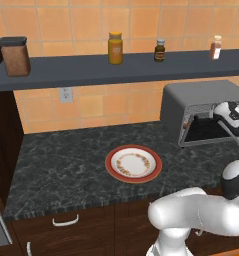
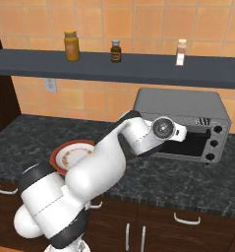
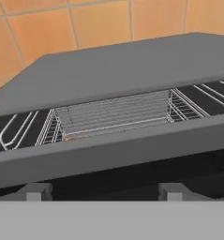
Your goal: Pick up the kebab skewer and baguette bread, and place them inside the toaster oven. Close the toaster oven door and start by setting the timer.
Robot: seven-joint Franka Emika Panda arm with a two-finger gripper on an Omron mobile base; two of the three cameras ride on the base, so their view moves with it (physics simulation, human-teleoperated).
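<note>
The dark bench (image 1: 66,160) carries the toaster oven (image 2: 188,110) at its right end, the toaster oven door (image 3: 108,150) ajar over wire racks (image 3: 113,117). The red-rimmed plate (image 1: 133,164) lies bare. Jaws at the door: whether open or clenched cannot be told.

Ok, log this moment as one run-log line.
plate: empty | toaster oven: door partly open, racks visible | gripper: at door's edge, grip unclear | knobs: untouched

Toaster oven (image 1: 201,102) at right on dark table (image 1: 66,165), front open, apparently. Arm's wrist at its mouth. Red-rimmed plate (image 1: 133,164) bare, mid-table. Shelf (image 1: 91,70) carries jars.
</note>
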